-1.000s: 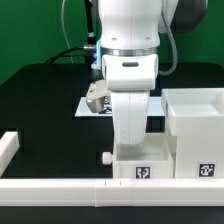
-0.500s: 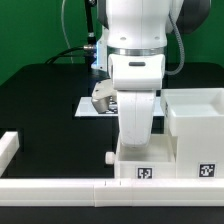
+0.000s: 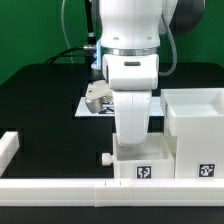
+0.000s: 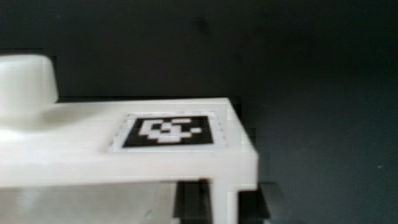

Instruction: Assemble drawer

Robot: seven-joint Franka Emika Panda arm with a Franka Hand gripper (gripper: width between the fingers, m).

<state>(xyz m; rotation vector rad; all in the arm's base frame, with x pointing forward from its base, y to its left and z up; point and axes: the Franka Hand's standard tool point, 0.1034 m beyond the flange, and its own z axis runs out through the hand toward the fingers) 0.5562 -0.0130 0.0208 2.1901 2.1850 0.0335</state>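
One smooth white plastic tray (image 3: 126,168), round knob (image 3: 105,157), hand (image 4: 228,202) pinching its wall

The black table (image 3: 45,110) carries marker board (image 3: 87,108), rail (image 3: 60,187), knobbed tray (image 3: 126,166) and housing (image 3: 196,135).

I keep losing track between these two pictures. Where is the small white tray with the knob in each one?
Exterior view: the small tray sits low in the middle, under the arm, just beyond the long rail.
Wrist view: the small tray is seen close up, filling much of the picture, against the black table.
Shared landmark: its knob, sticking out at one end.
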